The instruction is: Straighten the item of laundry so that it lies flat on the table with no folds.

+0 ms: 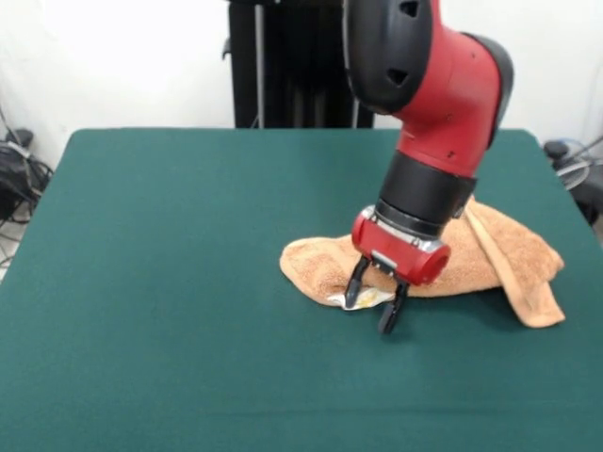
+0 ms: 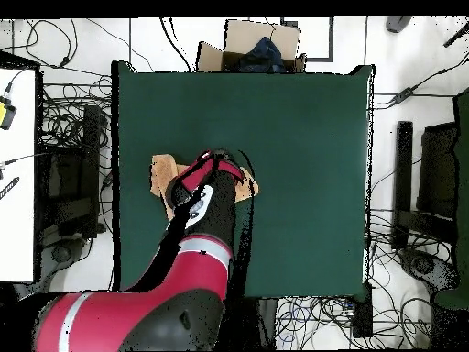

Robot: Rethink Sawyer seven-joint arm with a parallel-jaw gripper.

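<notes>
Hanging fingers (image 1: 375, 307) parted over bunched towel's (image 1: 490, 250) near edge.

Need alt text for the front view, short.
A red and black robot arm reaches down to a crumpled orange-tan towel on a dark green table, its open gripper at the towel's near edge over small white tags. The towel is bunched, with a fold hanging at its right end.

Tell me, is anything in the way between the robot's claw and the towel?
Nothing visible is. The gripper is right at the near edge of the bunched towel, its open fingers around the white tags. Only bare green table lies around them.
</notes>
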